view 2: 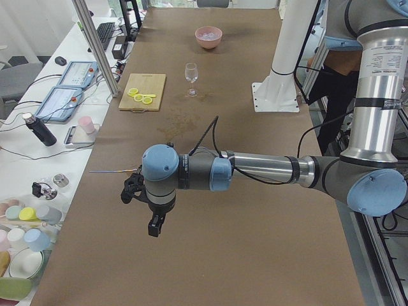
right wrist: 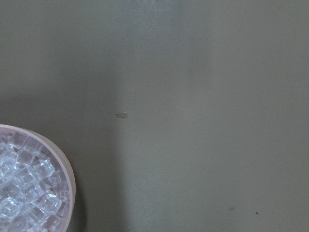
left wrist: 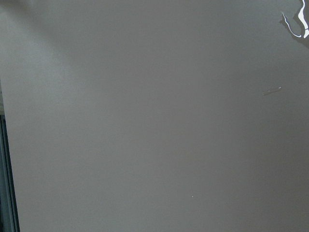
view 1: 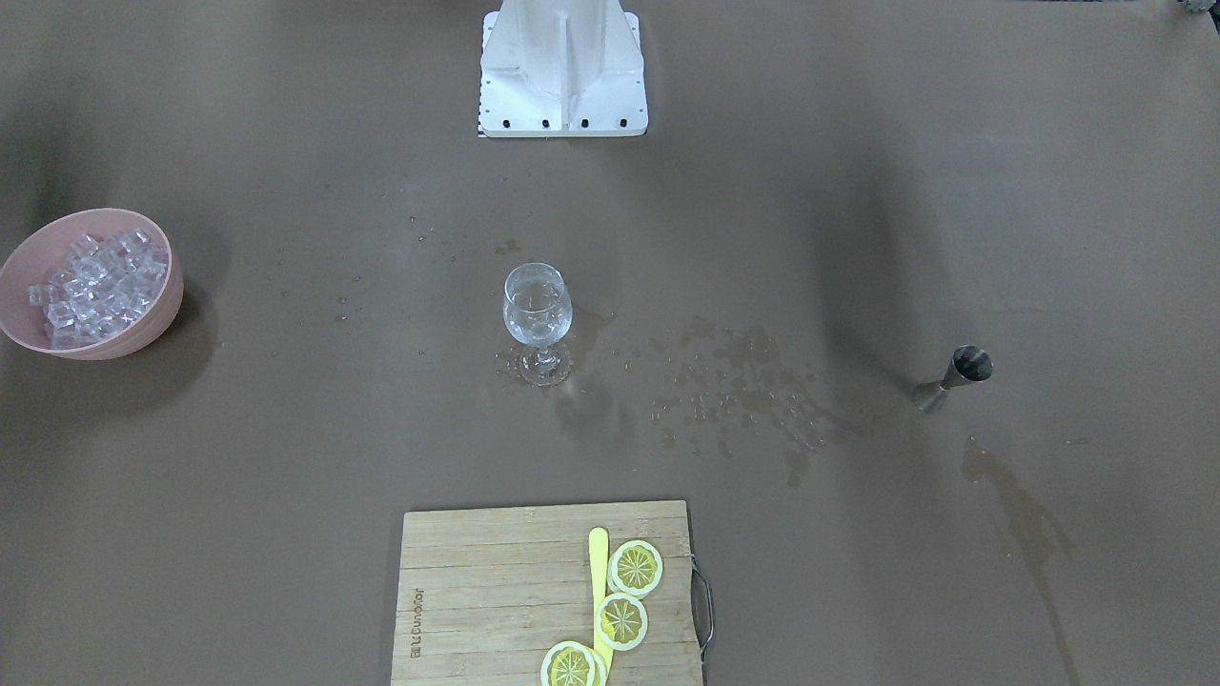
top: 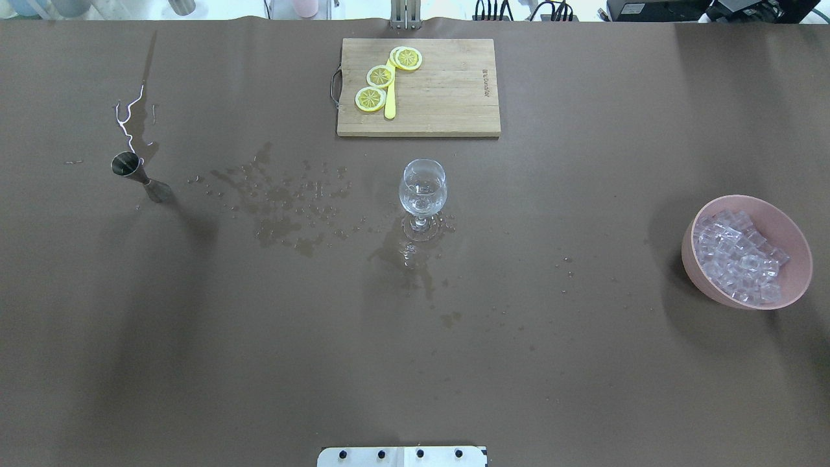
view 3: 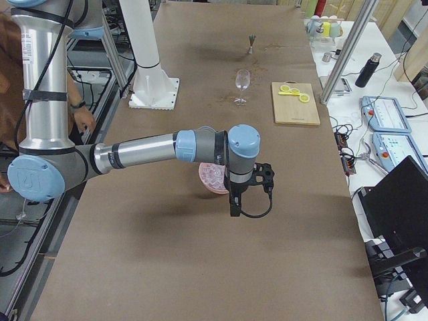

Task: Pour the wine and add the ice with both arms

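Note:
A clear wine glass (view 1: 538, 314) (top: 423, 188) stands upright mid-table and seems to hold a little clear liquid; whether that is the wine I cannot tell. The ice (view 1: 95, 281) (top: 739, 256) (right wrist: 21, 193) is heaped in a pink bowl (top: 690, 250) on my right side. A steel jigger (top: 136, 172) (view 1: 956, 374) stands on my left side. My left gripper (view 2: 153, 228) hangs above bare table at the left end, far from the jigger. Just off the bowl hovers my right gripper (view 3: 234, 208). Both show only in side views, so I cannot tell their state.
A wooden cutting board (top: 447, 97) with lemon slices (top: 379, 76) and a yellow knife lies beyond the glass. Wet splashes (top: 285, 207) spread between jigger and glass. The white stand (view 1: 562, 71) sits at the robot's edge. A person (view 3: 10, 80) stands behind the robot.

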You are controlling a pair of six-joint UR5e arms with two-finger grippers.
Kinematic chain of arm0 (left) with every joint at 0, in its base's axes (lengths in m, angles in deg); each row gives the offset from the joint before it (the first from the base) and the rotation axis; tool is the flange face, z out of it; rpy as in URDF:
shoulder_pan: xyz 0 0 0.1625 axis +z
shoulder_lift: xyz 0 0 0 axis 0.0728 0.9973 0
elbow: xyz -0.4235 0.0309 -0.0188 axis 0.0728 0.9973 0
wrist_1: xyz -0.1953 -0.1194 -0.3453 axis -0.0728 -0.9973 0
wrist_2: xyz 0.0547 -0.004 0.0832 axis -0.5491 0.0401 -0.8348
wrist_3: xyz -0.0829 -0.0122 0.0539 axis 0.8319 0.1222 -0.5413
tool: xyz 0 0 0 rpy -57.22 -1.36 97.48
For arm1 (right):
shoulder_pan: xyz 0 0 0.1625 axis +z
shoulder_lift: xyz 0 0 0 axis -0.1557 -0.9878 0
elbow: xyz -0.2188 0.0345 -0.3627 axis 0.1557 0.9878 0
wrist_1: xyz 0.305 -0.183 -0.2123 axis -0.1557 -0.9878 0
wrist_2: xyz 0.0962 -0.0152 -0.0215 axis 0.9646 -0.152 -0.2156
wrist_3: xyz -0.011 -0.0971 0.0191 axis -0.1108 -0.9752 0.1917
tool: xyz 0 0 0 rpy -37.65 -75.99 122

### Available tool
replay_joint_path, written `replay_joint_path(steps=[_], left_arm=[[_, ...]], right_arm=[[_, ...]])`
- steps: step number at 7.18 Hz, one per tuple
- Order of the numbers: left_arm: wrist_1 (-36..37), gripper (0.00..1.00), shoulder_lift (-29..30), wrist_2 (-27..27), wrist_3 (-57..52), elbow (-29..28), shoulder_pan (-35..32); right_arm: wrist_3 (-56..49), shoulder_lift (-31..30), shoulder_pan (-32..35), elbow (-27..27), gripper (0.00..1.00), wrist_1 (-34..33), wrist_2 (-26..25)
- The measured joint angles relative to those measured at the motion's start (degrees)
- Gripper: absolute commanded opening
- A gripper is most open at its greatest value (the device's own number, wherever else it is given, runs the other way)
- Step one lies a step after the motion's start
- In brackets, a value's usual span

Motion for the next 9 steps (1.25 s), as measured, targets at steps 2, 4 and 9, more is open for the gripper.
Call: replay_joint_path(steps=[2,4,9], left_arm=[[-0.05,0.99,0.16,0.0,0.0,-0.03,0.0],[-0.08,0.99,0.21,0.02,0.04,0.18,0.0],[-0.13,0.99,0.11,0.77,0.11,0.05,2.55]], right_arm=[[-0.02,-0.03,0.0,0.0,1.0,0.54,-0.06],[-0.02,-0.1,0.0,0.03,1.0,0.77,-0.07],[-0.02,-0.28,0.0,0.04,1.0,0.8,-0.07]])
